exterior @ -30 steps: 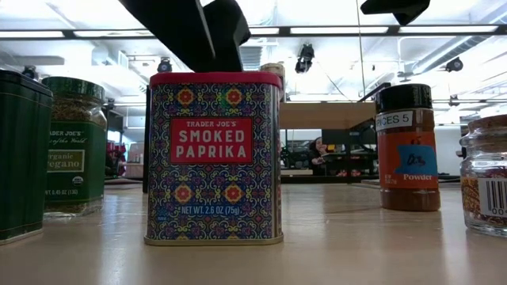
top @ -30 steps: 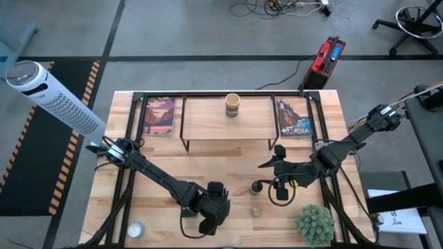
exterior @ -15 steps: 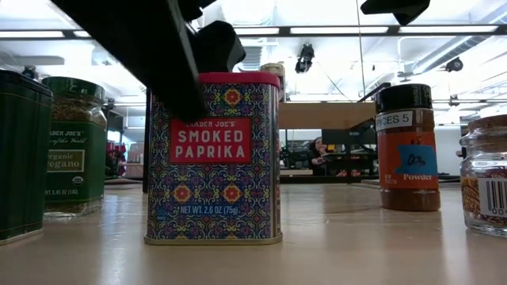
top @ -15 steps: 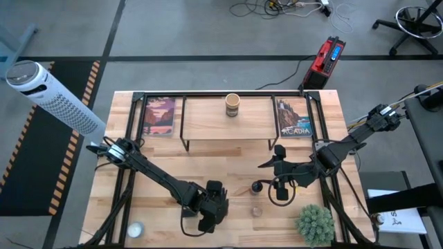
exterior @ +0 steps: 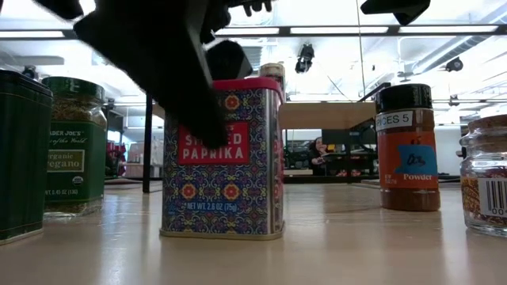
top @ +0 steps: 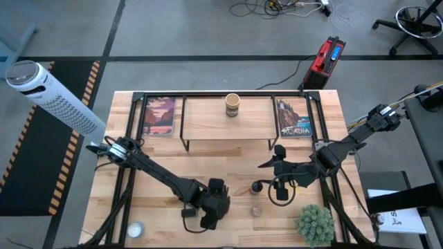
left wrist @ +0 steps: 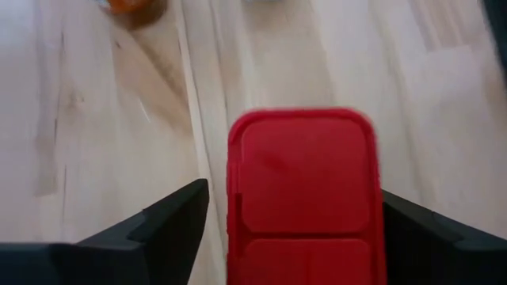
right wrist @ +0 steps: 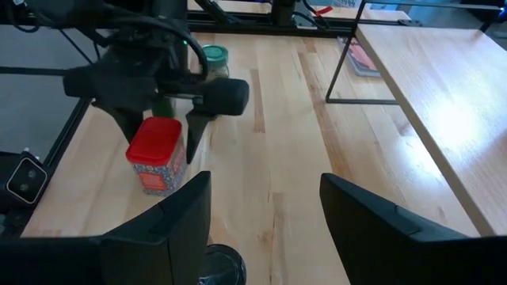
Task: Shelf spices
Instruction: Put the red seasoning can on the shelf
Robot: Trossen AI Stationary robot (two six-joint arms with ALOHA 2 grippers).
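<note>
A red paprika tin (exterior: 222,154) is being straddled by the left gripper (left wrist: 297,207) near the front edge of the table (top: 208,166). In the left wrist view its two fingers (left wrist: 170,218) are being held on either side of the tin's red lid, with a sliver of wood showing on the left side only, so the jaws are spread around the tin and no firm pinch can be seen. In the low view the tin is standing upright on the tabletop. A green-lidded jar (exterior: 75,146) and a dark box (exterior: 20,154) are being kept to one side of it, a dark-capped bottle (exterior: 407,147) and a small clear jar (exterior: 485,174) to the other. A tan round jar (top: 232,104) is being displayed on the shelf (top: 208,121). The right gripper (right wrist: 265,206) is being held spread and empty over the table's right half.
</note>
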